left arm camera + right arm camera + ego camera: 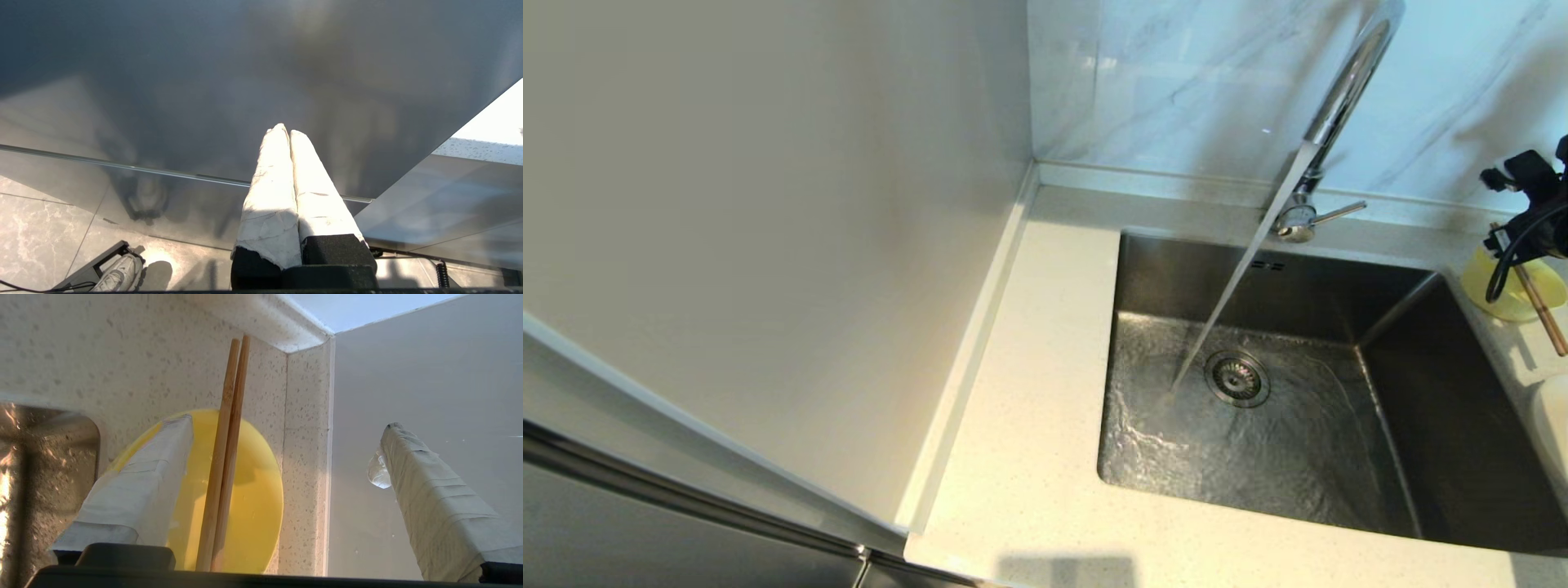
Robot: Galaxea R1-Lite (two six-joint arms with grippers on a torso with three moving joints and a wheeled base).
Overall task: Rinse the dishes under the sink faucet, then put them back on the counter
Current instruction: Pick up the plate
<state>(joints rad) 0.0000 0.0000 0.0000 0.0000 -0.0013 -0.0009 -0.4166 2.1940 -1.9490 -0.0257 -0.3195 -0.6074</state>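
Water runs from the chrome sink faucet in a slanting stream into the steel sink, landing beside the drain strainer. On the counter to the right of the sink stands the pale-yellow bowl, with the brown chopsticks lying across it. My right gripper hangs open above the bowl with nothing in it. One finger is over the bowl, the other in front of the wall. The white plate's edge shows at the far right. My left gripper is shut and empty, low in front of a grey cabinet.
The faucet's lever points right. A marble-veined wall panel stands behind the sink and a plain tall panel bounds the counter on the left. A floor and a shoe show below the left gripper.
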